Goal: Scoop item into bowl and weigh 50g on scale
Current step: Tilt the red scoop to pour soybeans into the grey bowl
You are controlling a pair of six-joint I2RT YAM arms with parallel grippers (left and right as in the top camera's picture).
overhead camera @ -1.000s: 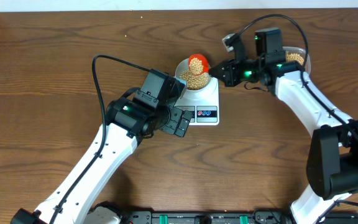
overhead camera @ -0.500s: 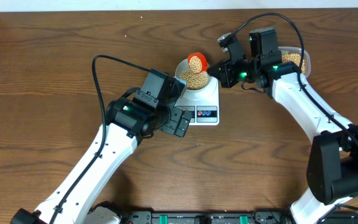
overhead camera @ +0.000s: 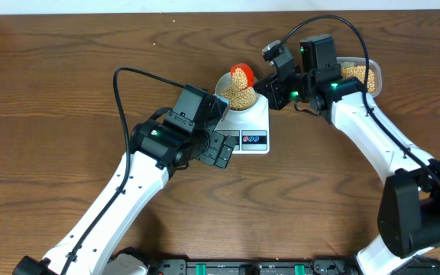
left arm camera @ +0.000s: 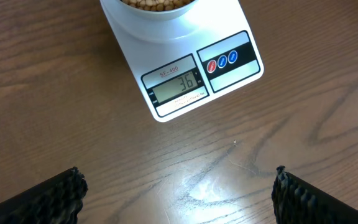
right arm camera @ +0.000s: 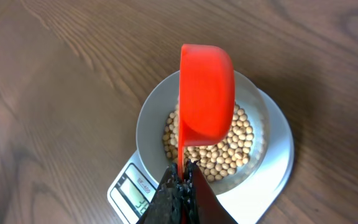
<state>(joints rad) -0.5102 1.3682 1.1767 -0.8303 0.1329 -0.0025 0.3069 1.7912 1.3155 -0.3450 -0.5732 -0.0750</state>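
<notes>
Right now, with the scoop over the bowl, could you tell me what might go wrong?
The display reads 36, so tipping the whole scoop of beans could overshoot. The scoop hangs near the bowl's rim; beans may spill outside. The open left claw sits close to the scale; a nudge could upset the reading.

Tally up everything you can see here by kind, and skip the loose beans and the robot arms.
Scale: 1
Bowl: 1
Red scoop: 1
Clear tub: 1
Total: 4
</notes>
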